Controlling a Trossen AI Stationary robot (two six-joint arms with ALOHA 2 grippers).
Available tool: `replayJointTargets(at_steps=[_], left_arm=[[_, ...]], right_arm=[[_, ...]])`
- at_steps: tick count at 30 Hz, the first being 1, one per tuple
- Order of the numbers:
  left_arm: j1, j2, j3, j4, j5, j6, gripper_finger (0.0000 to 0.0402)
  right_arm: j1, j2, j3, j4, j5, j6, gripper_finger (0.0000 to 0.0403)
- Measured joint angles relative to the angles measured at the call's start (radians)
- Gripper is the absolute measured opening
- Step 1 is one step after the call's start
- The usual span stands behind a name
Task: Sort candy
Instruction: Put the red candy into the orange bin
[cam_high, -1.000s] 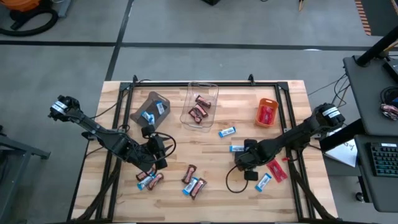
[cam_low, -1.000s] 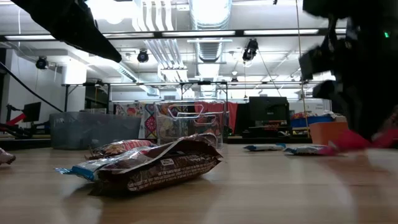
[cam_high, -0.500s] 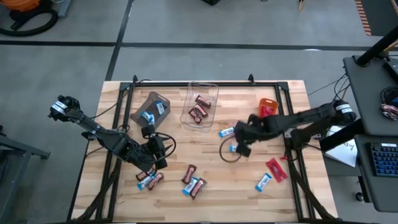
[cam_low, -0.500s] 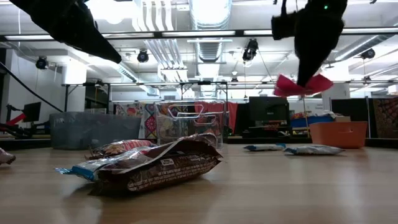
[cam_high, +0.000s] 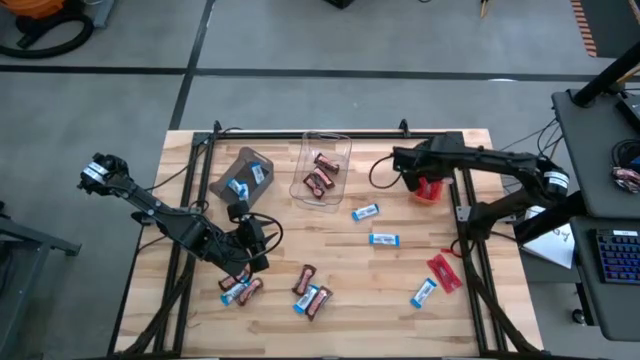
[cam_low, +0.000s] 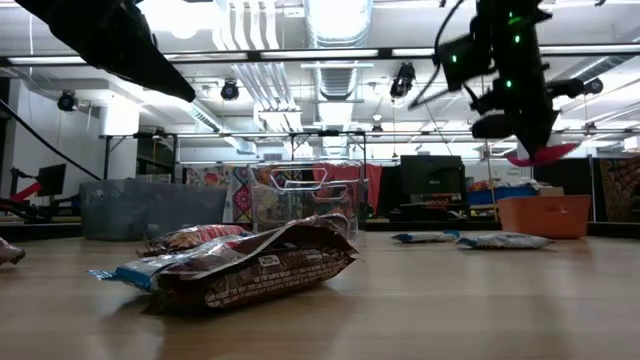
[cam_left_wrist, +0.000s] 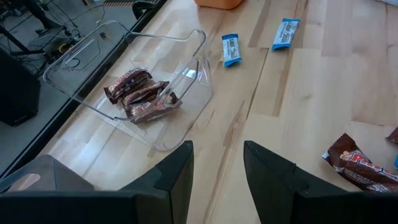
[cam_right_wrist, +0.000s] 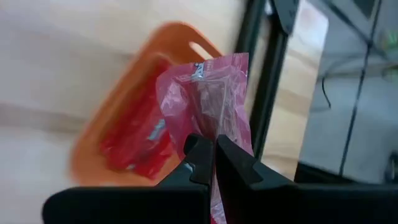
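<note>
My right gripper (cam_high: 418, 178) hangs over the orange bin (cam_high: 431, 170) at the far right, shut on a red candy (cam_right_wrist: 210, 93), which also shows in the low view, the red candy (cam_low: 542, 155) well above the table. Red candy lies in the bin (cam_right_wrist: 134, 140). My left gripper (cam_left_wrist: 217, 165) stands open at the near left (cam_high: 256, 243) with nothing between its fingers. Loose on the table lie blue-and-white candy (cam_high: 366, 212), brown candy (cam_high: 305, 280) and another red candy (cam_high: 443, 272). My right gripper pinches the red candy's wrapper near one end (cam_right_wrist: 214, 132) between its two fingers. The fingers slant down from above. The rest of the wrapper sticks out past the fingertips, lifted clear above the orange bin.
A clear bin (cam_high: 342, 150) with brown candy stands at the far middle, a grey bin (cam_high: 243, 160) with blue-and-white candy to its left. More candy lies near the left gripper (cam_high: 240, 290) and near the front right (cam_high: 424, 293). A black frame (cam_high: 330, 133) borders the table.
My right gripper has risen from low over the table's near right and swung toward the far edge, rolling its wrist, until it stands over the orange bin. The red candy has gone with it, lifted clear of the table.
</note>
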Motion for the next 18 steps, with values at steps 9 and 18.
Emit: replayJointTargets(at_steps=[9,18], left_arm=[[0.000,0.000,0.000,0.001,0.000,0.000,0.0125],[0.000,0.000,0.000,0.001,0.000,0.000,0.0125]], right_arm=[[-0.034,-0.007,-0.106,0.237,-0.007,0.233,0.0009],[-0.035,-0.007,-0.120,0.268,0.000,0.392,0.0009]])
